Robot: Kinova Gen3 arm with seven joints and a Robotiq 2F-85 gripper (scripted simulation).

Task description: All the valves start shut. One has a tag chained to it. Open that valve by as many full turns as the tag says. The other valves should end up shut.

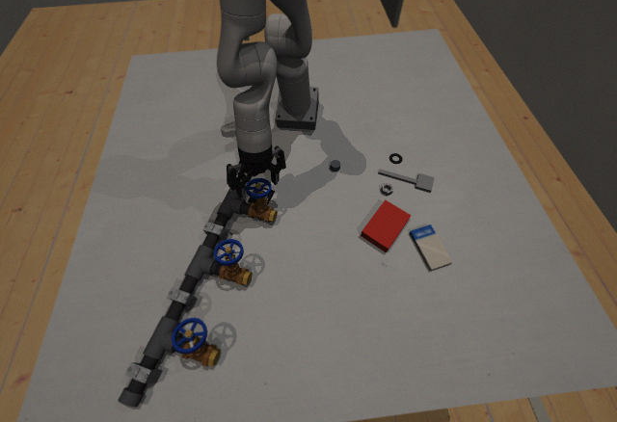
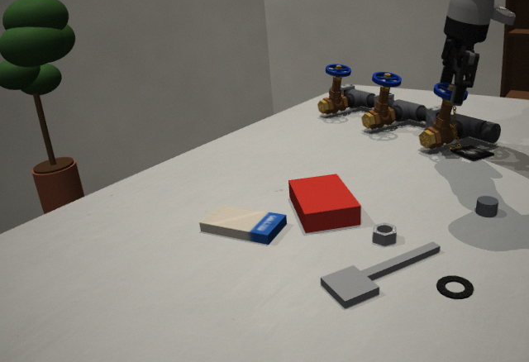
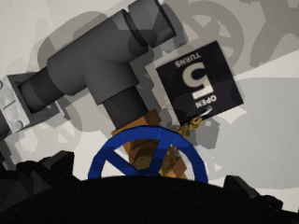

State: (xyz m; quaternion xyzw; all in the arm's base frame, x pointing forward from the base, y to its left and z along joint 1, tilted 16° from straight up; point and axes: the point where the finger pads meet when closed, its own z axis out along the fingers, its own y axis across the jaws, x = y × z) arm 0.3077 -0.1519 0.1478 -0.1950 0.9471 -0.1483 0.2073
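Observation:
Three brass valves with blue handwheels stand along a dark grey pipe. The valve nearest the arm's base has a black tag chained to it, lying on the mat and reading "OPEN 5 TURNS"; the tag also shows in the exterior view. My gripper is open, its fingers standing wide on either side of this valve's handwheel, just above and around its rim. The wrist view shows the handwheel directly below. The middle valve and the far valve stand untouched.
To the right on the mat lie a red box, a cream and blue box, a grey paddle-shaped tool, a hex nut, a black washer and a small grey cylinder. The arm's base stands behind.

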